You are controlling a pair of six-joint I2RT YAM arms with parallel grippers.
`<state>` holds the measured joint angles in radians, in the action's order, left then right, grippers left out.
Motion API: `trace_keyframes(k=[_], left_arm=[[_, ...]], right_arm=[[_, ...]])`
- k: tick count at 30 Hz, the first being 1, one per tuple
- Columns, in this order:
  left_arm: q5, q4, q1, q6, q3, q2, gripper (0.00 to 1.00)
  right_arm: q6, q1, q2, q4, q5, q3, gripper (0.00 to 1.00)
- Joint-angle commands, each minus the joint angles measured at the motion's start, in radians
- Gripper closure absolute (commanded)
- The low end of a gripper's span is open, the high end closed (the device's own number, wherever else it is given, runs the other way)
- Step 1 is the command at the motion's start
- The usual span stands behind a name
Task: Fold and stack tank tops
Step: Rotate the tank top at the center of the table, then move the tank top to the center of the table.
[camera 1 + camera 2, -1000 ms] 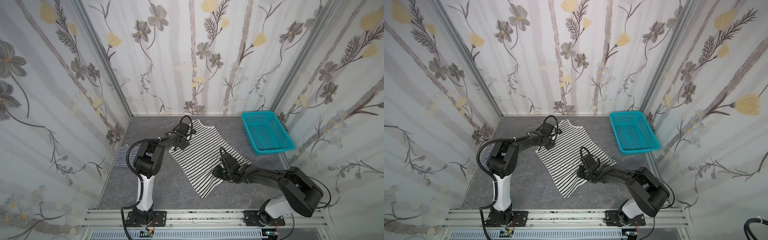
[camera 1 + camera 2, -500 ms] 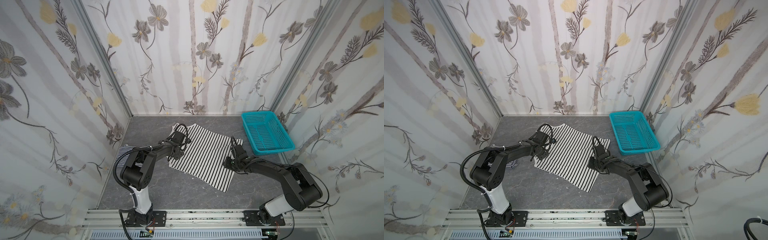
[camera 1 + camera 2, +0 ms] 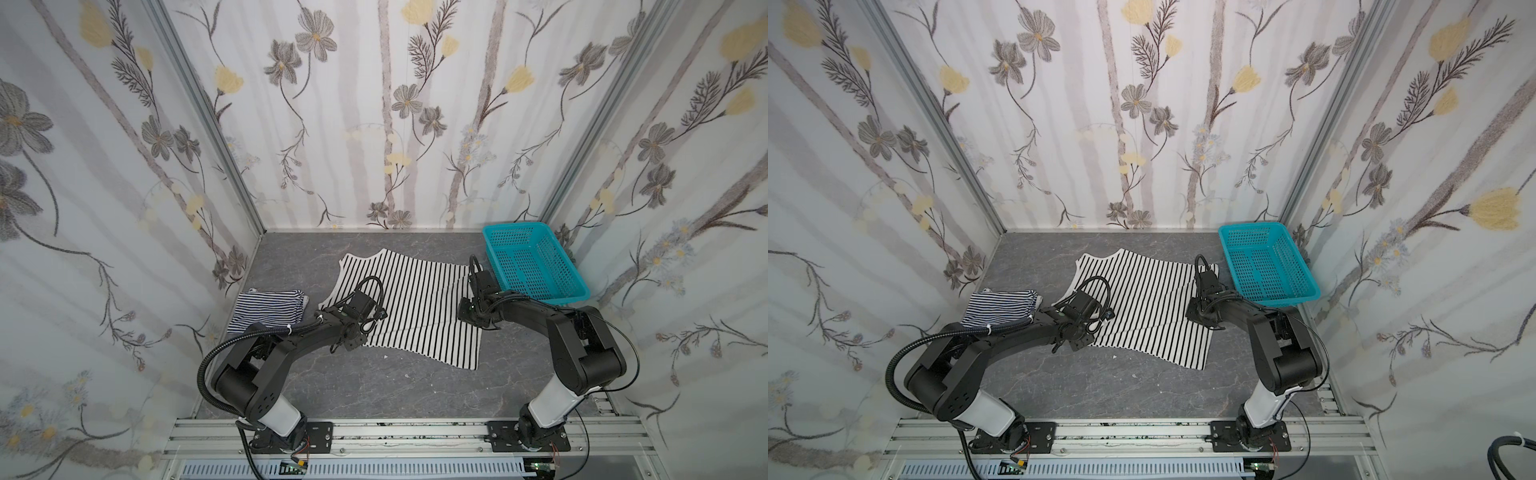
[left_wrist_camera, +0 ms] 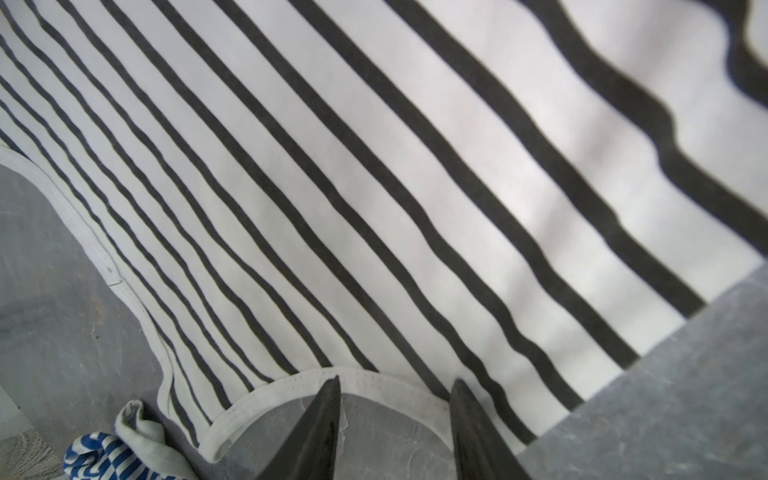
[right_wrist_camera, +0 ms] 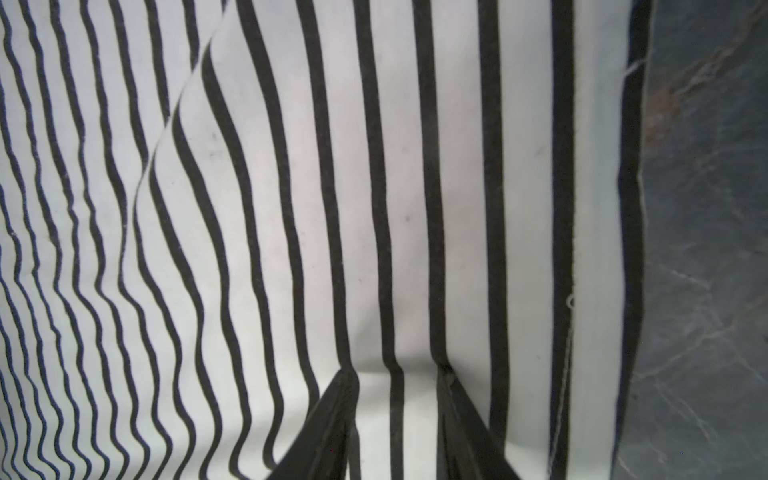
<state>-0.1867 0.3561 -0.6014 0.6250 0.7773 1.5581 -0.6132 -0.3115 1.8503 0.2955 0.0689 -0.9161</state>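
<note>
**Fig. Bimanual rig, laying-out stage, seen from the open front.** A white sleeveless tank top with wide black stripes [image 3: 415,299] lies spread nearly flat at the middle of the grey marbled tabletop [image 3: 374,386]. Its shoulder end points toward the robot's left and its hem toward the right. A navy-and-white finely striped tank top [image 3: 268,309] sits as a folded packet by the left wall, just beside the first. A turquoise perforated plastic basket [image 3: 513,226] stands in the far right corner.

Left gripper [image 4: 395,382]: jaws apart, tips at the white trim of an armhole curve, bare table between them, nothing clamped. Right gripper [image 5: 397,370]: jaws likewise apart, tips pressing into the cloth near the hem, which dimples there. No fabric is seen pinched.

Judged step: the wide-striped top is being squared and smoothed before its first fold, and ripples show near the right arm. The next move would call for both grippers to close on an edge and carry it across together with the layers aligned. The folded packet would then go on the navy one.
</note>
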Motion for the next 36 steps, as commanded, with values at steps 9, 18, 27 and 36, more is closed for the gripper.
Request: trace_keyframes(k=[9, 18, 27, 36], left_arm=[[0.176, 0.225, -0.005, 0.023, 0.081, -0.132, 0.54], [0.085, 0.018, 0.137, -0.043, 0.277, 0.124, 0.55], [0.076, -0.047, 0.213, -0.026, 0.300, 0.255, 0.56], [0.059, -0.044, 0.210, -0.004, 0.119, 0.132, 0.56]], right_arm=[[-0.010, -0.024, -0.149, 0.082, -0.032, 0.041, 0.63], [-0.133, -0.216, -0.200, 0.032, -0.017, 0.125, 0.63], [-0.198, -0.298, -0.174, -0.034, 0.001, 0.217, 0.63], [-0.194, -0.302, -0.173, -0.026, 0.008, 0.258, 0.63]])
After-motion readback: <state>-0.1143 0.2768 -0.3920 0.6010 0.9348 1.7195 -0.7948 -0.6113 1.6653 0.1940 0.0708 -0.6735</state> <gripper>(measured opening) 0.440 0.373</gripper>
